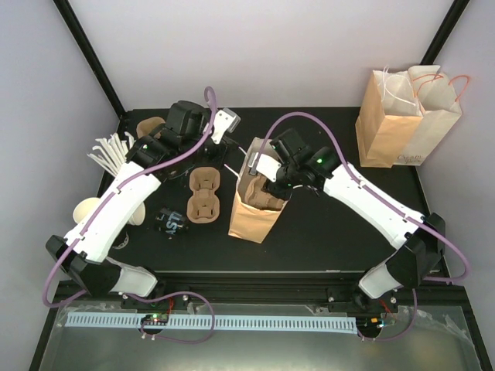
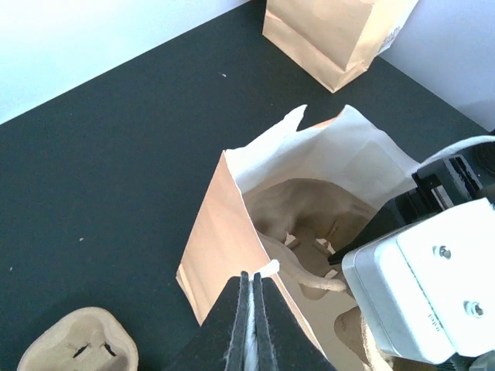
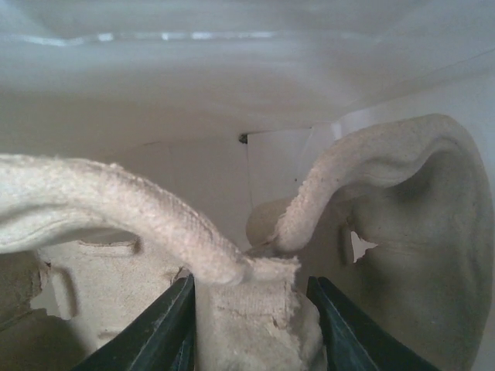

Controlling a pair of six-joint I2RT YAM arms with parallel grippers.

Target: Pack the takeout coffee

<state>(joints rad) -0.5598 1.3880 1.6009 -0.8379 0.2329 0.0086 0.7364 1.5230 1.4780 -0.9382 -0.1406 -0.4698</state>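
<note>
The takeout coffee (image 1: 172, 222) is seen in the overhead view on the tabletop (image 1: 325, 232), just left of the nearer loose carrier (image 1: 205, 197) and well apart from the paper bag (image 1: 251, 216). Only a dark shape with white print is shown, so whether it stands or lies on its side cannot be told. It is touched by neither arm.

The right pincer (image 3: 251, 286) is sunk inside the bag and is clamped on the middle ridge of the bagged carrier (image 3: 387, 193). The left pincer (image 2: 253, 277) is closed at the bag's near rim. A white sliver is caught between its fingers and is taken to be the bag's white handle, so the mouth is judged to be held open.

The coffee is expected to be light if empty and noticeably heavier if filled. Its paper wall is judged soft and easily dented, and the glossy lid slippery and liable to pop off if squeezed or lifted by. A hold across the paper body, below the lid's rim, is therefore advised, with a modest squeeze. The cup should be kept upright while it is lowered into a carrier well.
</note>
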